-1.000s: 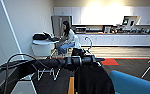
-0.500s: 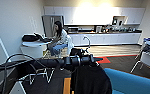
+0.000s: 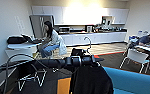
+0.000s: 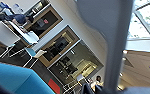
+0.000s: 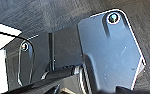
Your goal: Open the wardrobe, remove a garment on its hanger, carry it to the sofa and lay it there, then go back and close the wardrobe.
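Head view, left to right. At the left edge a person (image 3: 51, 40) sits at a white round counter (image 3: 21, 46) that carries a dark bag (image 3: 15, 39). Along the far wall runs a white kitchen counter (image 3: 96, 37).

In the lower centre the robot's left arm (image 3: 56, 62) reaches across the frame from the left. The left claw (image 3: 84, 60) lies at its end; its fingers are nearly closed, most likely on the hanger. Above it rises the curved hook of the thin white wire hanger (image 3: 88, 41). Directly below hangs the black soft fabric garment (image 3: 91, 81), draped toward the bottom edge.

At the lower right lies the bright blue upholstered sofa (image 3: 131, 81), just beside the garment. A white chair with a teal seat (image 3: 137, 57) stands behind it.

The right claw's state cannot be told from the right wrist view.

Risk assessment: the hook appears free above the arm. A sharp turn or stop could swing the garment and slip the hanger off. The hanging fabric could also catch on the sofa edge if the approach is too low.
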Controlling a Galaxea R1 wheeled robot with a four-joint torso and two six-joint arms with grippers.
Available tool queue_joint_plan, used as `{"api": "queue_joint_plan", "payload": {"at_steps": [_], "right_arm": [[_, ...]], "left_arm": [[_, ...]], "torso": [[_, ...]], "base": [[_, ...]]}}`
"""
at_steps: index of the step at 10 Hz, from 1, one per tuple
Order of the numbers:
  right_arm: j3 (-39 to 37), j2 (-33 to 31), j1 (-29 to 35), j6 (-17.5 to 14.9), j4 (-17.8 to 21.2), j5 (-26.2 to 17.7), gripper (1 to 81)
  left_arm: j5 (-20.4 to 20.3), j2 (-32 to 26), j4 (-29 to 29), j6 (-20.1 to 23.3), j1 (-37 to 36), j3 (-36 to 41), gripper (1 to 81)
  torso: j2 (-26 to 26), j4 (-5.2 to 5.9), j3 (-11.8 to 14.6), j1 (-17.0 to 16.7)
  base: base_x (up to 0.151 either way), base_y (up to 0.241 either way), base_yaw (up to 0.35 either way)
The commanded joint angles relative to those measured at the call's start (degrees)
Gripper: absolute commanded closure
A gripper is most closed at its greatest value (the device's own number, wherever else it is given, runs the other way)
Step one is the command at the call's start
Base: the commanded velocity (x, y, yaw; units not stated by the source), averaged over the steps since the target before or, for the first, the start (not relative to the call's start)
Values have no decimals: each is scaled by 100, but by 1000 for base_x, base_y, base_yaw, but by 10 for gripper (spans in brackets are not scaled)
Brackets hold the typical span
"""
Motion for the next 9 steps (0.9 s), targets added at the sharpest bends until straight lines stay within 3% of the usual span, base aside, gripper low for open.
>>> {"api": "queue_joint_plan", "payload": {"at_steps": [1,9], "right_arm": [[53,51,266,7,42,-308,10],[53,51,284,7,24,-308,10]], "left_arm": [[-128,19,122,87,-1009,84,811],[-75,45,132,96,-1001,84,811]], "torso": [[0,0,0,0],[0,0,0,0]], "base": [[0,0,-234],[0,0,-220]]}}
